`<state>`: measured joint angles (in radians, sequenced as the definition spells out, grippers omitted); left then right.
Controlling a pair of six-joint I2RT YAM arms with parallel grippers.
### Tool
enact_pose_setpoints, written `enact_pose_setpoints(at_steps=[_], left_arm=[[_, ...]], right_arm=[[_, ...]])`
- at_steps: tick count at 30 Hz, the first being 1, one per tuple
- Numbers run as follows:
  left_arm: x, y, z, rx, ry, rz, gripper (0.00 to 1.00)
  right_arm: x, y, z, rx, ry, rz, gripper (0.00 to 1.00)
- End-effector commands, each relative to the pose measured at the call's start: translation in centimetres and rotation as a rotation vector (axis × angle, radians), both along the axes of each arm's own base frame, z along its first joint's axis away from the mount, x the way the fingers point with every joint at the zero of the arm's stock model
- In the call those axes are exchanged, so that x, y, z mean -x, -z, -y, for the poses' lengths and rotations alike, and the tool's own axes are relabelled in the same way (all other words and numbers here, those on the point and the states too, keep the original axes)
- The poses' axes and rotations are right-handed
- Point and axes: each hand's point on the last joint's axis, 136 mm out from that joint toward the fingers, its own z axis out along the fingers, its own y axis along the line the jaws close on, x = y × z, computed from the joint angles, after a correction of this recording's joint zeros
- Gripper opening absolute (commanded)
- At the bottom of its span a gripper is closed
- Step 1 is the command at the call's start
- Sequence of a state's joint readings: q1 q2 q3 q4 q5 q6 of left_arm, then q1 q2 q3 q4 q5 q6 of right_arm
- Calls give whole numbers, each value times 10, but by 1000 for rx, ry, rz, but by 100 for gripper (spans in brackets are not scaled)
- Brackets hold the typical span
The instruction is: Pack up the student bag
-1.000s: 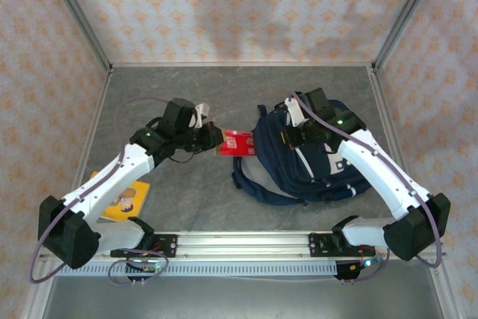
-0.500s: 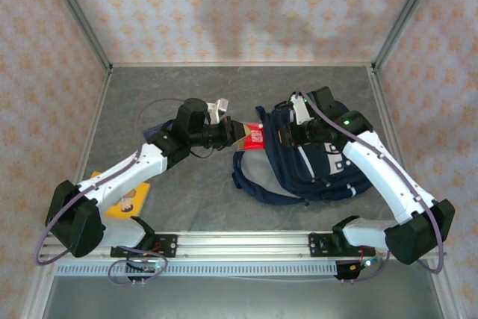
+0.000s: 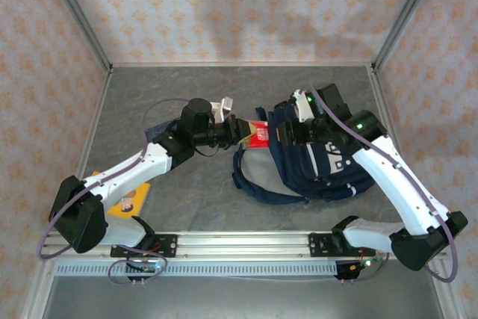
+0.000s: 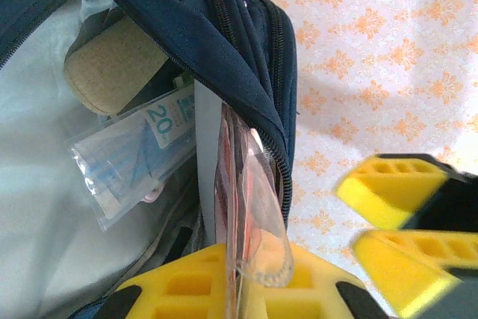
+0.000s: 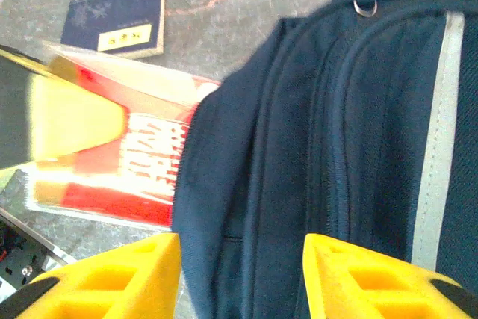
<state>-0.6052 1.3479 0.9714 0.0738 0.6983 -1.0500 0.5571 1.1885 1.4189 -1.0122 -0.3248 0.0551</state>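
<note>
Left pincer [image 3: 242, 131] holds red packet [image 3: 258, 137] — at student bag [image 3: 328, 173] mouth.

Left arm [image 3: 127, 173]: stretched forward and rightward, forearm low and nearly level.
Left gripper [image 3: 243, 132]: pinched tight on the edge of a red packet [image 3: 258, 136].
Right arm [image 3: 396, 177]: elbow raised, forearm angled forward and leftward.
Right gripper [image 5: 240, 244]: fingers apart, pointing toward the left gripper, near it.

The red packet [image 3: 258, 135] has its far end lost inside the student bag [image 3: 328, 166], and its lettering is too smeared to read. The left arm covers part of the yellow book [image 3: 133, 201], whose cover is too small to make out.
</note>
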Motion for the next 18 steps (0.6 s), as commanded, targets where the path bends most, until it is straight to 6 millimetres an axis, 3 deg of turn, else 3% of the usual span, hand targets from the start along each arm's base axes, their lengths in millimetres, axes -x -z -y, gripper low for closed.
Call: enact_pose_setpoints(at_steps=[1,4,10,18], left_arm=[[0,-51,12,114,36,138,0],[0,-52,12,116,37,137,0],[-2,-57,13,135,29,146,0],[-3,-60,19,151,38,149,0]], right_arm=[[-3,-18,15,69,51,55,47],[0,-19,2,27,19,7,47],[0,2,-24,-14,4,-87,47],[-17,31,-27,81,47,-122,47]])
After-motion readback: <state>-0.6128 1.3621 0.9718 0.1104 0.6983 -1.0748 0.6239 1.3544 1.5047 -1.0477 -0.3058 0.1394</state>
